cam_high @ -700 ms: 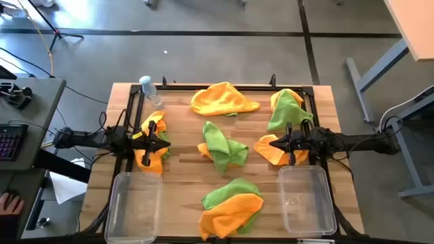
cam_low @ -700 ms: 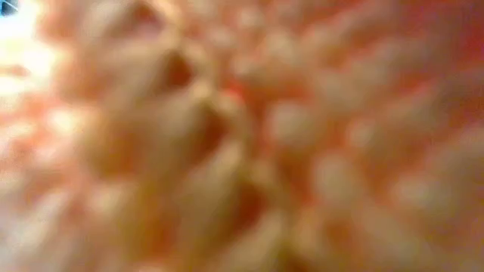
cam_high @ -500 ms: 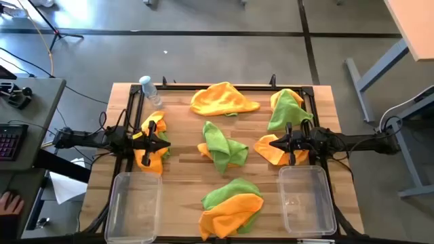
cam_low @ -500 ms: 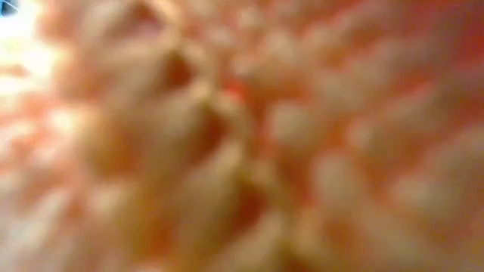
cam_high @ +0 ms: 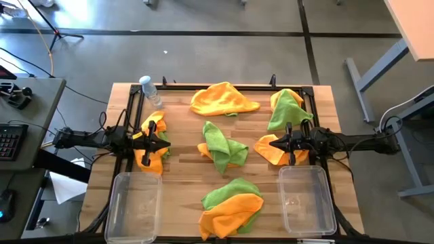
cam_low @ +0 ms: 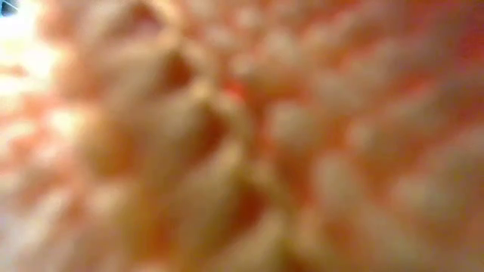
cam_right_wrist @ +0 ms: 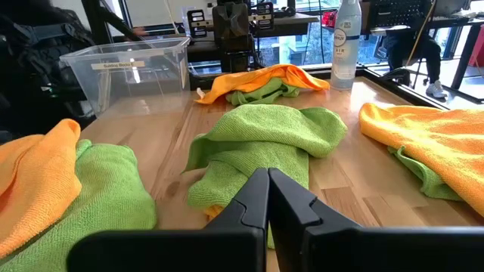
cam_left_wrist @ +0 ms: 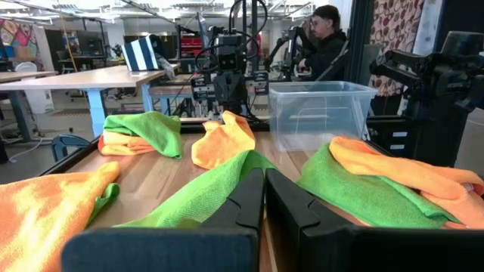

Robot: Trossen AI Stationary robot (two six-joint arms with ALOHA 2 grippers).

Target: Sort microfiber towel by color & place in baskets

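Two baskets, left (cam_high: 132,205) and right (cam_high: 306,199), sit empty at the near edge; towels lie across the table, green one (cam_high: 222,146) central. Left gripper (cam_high: 161,141) and right gripper (cam_high: 277,143) are both closed, holding nothing. Watch mixed piles: you could drag two colours together. An orange towel (cam_low: 242,136) smothers the low view.

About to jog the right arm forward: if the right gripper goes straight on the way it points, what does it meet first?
Most likely the green towel in the middle of the table: the right gripper, shut, points straight at it. How close it is remains unclear.
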